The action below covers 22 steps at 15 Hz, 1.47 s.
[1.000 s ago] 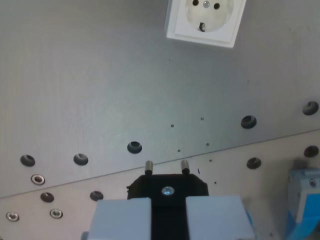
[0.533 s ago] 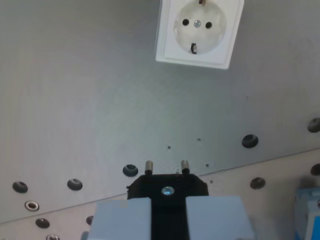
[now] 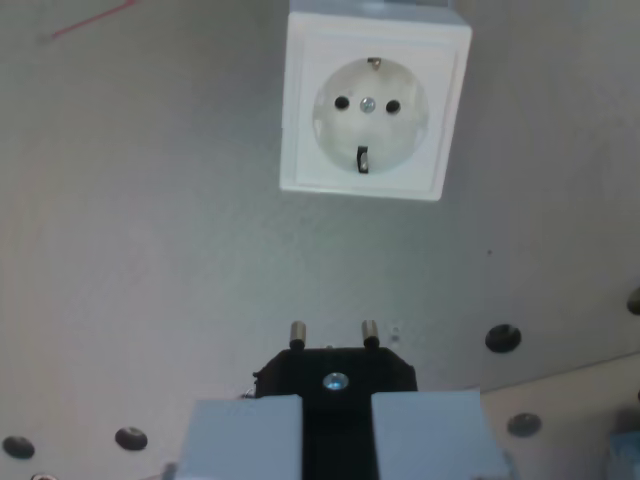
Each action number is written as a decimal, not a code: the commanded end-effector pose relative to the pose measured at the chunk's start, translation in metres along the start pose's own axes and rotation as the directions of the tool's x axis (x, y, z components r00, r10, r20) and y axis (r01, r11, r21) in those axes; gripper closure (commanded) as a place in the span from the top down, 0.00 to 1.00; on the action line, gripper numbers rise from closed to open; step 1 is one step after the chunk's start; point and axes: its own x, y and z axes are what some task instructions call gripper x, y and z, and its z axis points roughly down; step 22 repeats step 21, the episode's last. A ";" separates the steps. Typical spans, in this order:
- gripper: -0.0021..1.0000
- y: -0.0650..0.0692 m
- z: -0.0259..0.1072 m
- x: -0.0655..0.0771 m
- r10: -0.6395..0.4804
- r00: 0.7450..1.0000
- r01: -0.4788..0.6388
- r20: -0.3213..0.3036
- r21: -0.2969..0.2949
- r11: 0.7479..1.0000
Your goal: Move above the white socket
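The hand (image 3: 338, 425) sat at the bottom middle of the wrist view, its two pale blue fingers (image 3: 245, 438) clamped on a black plug (image 3: 335, 375) whose two metal pins (image 3: 297, 333) pointed up the frame. The white socket (image 3: 372, 108) lay flat on the grey worktop (image 3: 150, 250) at the top centre, well apart from the pins and slightly toward the wrist view's right of them. Dark round holes (image 3: 503, 338) dotted the worktop lower down.
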 end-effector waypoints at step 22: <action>0.00 0.013 0.057 0.035 0.101 0.994 -0.103 -0.031 -0.066 0.992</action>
